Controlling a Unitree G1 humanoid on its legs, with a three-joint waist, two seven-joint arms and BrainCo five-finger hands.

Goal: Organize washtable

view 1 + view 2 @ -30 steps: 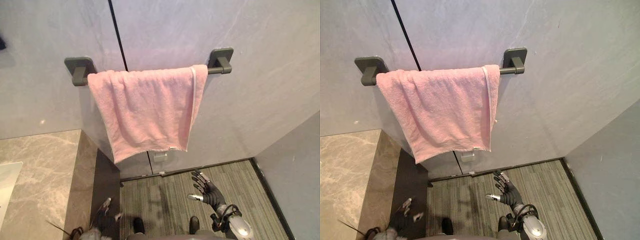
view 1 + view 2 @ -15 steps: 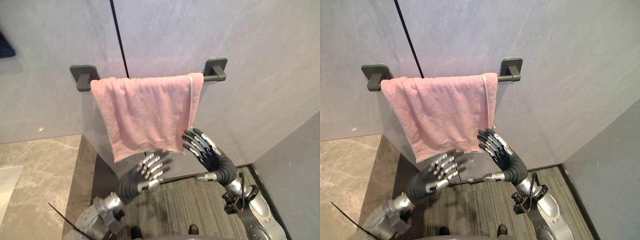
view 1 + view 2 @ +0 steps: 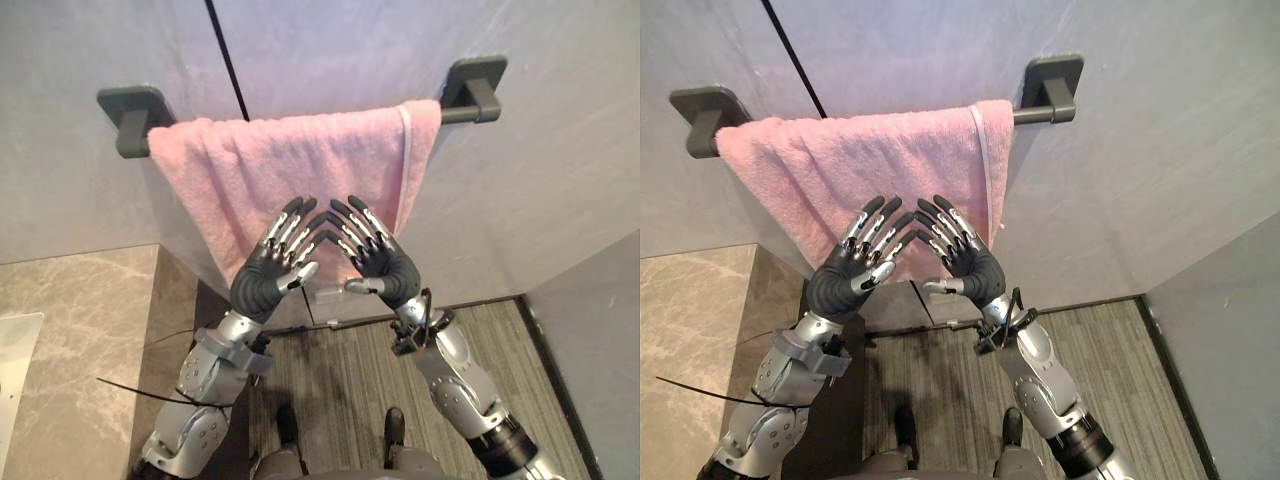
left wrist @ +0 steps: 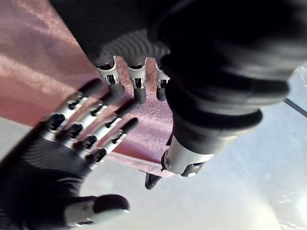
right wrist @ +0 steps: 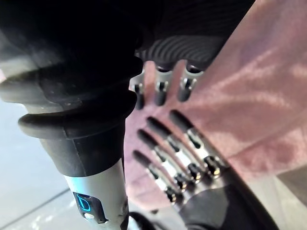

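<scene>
A pink towel (image 3: pixel 230 170) hangs over a dark grey rail (image 3: pixel 470 95) fixed to the pale wall. Both hands are raised in front of the towel's lower half, palms facing it. My left hand (image 3: pixel 265 280) and right hand (image 3: pixel 385 270) stand side by side, fingers straight and spread, their tips almost meeting. The left wrist view has the left hand's fingers (image 4: pixel 136 88) close to the towel (image 4: pixel 29 57), with the right hand (image 4: pixel 43 158) beside them. In the right wrist view the right hand's fingers (image 5: pixel 160 91) point at the towel (image 5: pixel 249 86). Neither hand holds cloth.
A marble counter (image 3: pixel 80 330) lies at the lower left, with a white basin's edge (image 3: pixel 12 365) at its far left. Grey striped carpet (image 3: pixel 350 370) covers the floor below. A side wall (image 3: pixel 600 350) closes in on the right.
Both hands have risen from low down to the front of the towel, fingertips now close together. The camera has also shifted.
</scene>
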